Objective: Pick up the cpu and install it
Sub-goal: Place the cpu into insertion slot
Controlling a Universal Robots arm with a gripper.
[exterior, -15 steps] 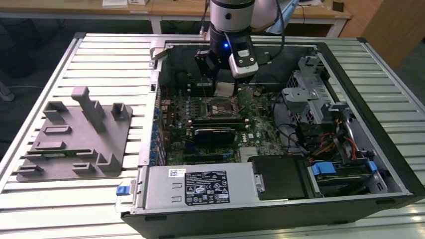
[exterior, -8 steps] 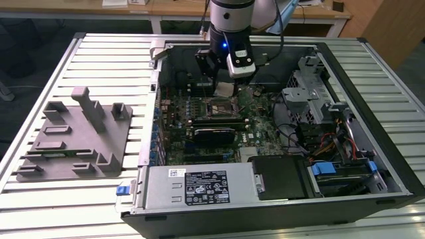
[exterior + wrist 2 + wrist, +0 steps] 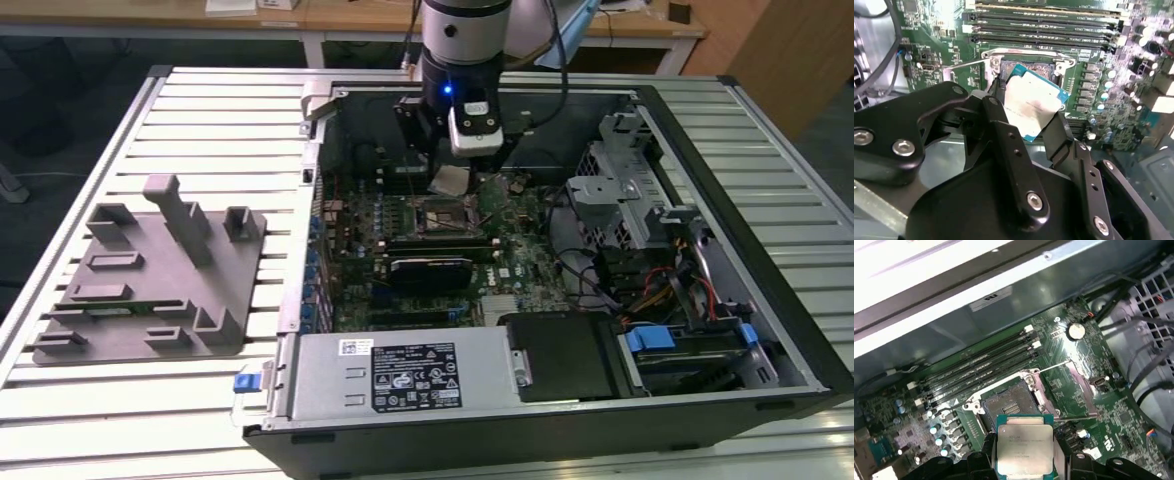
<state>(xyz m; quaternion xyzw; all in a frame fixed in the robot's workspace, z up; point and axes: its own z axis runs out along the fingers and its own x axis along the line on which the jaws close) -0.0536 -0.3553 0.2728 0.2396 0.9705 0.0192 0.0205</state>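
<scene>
The gripper (image 3: 450,172), black metal with jointed, bolted links, was closed on the cpu (image 3: 451,182), its two fingers pressing opposite edges of the chip. It held the chip in the air over the green motherboard (image 3: 514,235), just above and beside the socket (image 3: 445,212) and not seated in it.

In the exterior view the cpu was a small pale square, tilted, under the arm's wrist. That view also took in the whole open computer case (image 3: 787,330), a black steel box lying on its side on a tabletop (image 3: 200,110) of ribbed metal slats. A grey plastic tray (image 3: 147,280) with upright posts stood well apart, towards the exterior view's left.

The first wrist view showed the chip's flat top, a dull silver plate with a thin darker rim, and behind it the socket's dark square well inside a bright metal frame. Long black memory slots (image 3: 979,370) ran in parallel rows just past the socket.

The second wrist view showed the matte black fingers (image 3: 1004,135) themselves, with round screw heads. Between them the chip was tilted, its blue-green rim catching the light.
</scene>
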